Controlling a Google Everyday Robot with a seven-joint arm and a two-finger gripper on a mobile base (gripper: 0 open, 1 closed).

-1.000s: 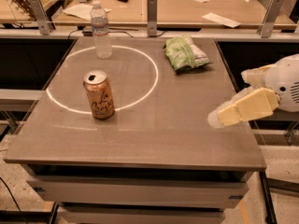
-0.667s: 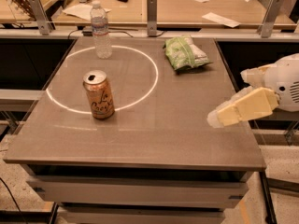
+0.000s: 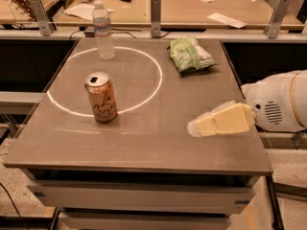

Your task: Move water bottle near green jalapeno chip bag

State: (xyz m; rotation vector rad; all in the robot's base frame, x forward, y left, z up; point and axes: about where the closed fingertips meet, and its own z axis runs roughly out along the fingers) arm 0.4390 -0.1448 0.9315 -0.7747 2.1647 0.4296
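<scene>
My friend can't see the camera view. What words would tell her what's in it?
On a table, a water bottle stands at back left, apart from the green jalapeno chip bag at back right. An orange can stands nearer, and the gripper hovers over the right side.

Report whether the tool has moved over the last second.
Yes. The tool has shifted left, farther in over the table, toward the La Croix can.
</scene>
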